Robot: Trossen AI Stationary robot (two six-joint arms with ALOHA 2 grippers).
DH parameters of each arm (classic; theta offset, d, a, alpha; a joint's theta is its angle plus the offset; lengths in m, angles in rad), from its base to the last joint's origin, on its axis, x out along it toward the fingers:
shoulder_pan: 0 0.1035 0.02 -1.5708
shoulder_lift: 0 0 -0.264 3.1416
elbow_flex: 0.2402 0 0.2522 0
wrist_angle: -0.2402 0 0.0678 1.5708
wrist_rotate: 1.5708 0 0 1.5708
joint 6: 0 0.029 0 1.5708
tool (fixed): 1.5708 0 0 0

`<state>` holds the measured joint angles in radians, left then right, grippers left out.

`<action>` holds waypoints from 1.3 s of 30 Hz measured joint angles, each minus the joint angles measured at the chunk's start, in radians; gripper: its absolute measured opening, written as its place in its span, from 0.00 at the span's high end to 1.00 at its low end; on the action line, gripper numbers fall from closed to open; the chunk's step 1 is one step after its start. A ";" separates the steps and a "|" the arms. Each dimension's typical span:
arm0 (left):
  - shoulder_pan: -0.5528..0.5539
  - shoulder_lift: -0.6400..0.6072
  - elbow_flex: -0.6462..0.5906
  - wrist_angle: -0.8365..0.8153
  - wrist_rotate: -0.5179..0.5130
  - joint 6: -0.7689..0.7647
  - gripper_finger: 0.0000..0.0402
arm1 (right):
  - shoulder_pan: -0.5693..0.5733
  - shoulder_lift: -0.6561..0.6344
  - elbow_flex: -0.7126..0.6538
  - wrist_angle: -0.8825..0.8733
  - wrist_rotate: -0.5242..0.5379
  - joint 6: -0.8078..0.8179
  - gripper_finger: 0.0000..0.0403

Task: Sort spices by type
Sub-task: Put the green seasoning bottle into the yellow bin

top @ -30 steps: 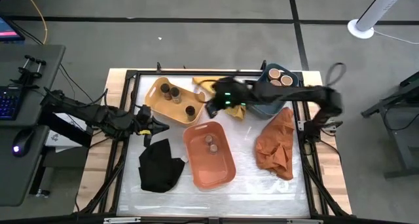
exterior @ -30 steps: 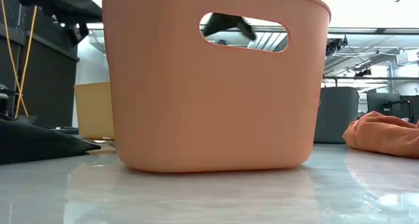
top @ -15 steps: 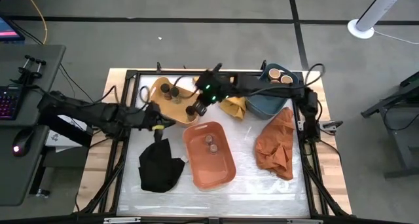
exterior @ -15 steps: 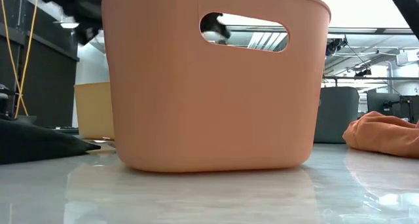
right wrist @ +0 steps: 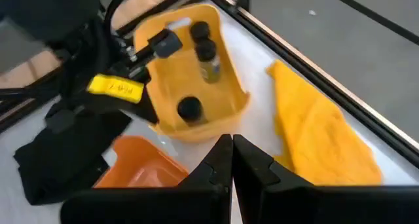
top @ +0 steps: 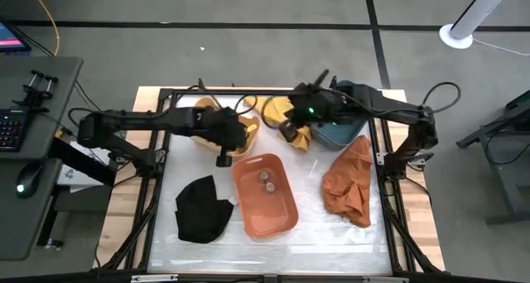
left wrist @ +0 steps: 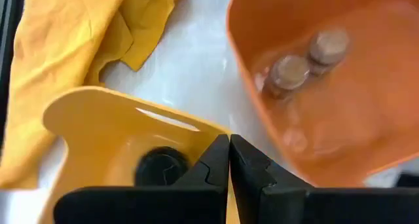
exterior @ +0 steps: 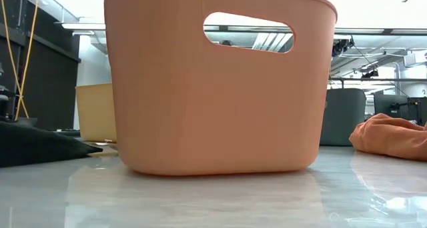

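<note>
Three slim dark jars (right wrist: 206, 50) stand in the yellow tub (right wrist: 226, 86). One of them (left wrist: 160, 165) shows just beyond my left fingers. Two brownish-topped jars (top: 266, 180) stand in the orange tub (top: 277, 217). My left gripper (top: 234, 142) is shut and hovers above the yellow tub's rim on the side toward the orange tub. My right gripper (top: 286, 127) is shut with nothing between its fingers, over the yellow cloth (top: 286, 113) between the yellow tub and the blue tub (top: 339, 134). My right arm hides the inside of the blue tub.
A black cloth (top: 203, 208) lies at the near left and an orange cloth (top: 348, 179) at the right. In the low view the orange tub's wall (exterior: 213, 101) fills the middle. Both arms reach over the table's far half. Bare table lies along the near edge.
My right gripper reached left to the yellow tub, then drew back right over the yellow cloth. My left arm swung from the table's left side toward the far right, over the yellow tub. The jars stayed where they were.
</note>
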<state>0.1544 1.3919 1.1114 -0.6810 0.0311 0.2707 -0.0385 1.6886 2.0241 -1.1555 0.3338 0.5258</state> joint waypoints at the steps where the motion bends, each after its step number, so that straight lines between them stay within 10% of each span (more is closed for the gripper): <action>1: 0.006 0.017 0.004 0.002 0.000 0.040 1.00 | 0.018 -0.012 0.000 -0.028 0.027 0.025 1.00; 12: 0.101 0.060 0.004 -0.001 -0.051 0.237 1.00 | 0.165 -0.066 -0.002 -0.223 0.261 0.254 1.00; 39: 0.148 0.124 -0.048 0.063 0.050 0.275 1.00 | 0.162 -0.066 -0.010 -0.256 0.260 0.305 1.00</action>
<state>0.3019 1.5158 1.0634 -0.6177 0.0807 0.5462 0.1234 1.6230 2.0144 -1.4117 0.5941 0.8307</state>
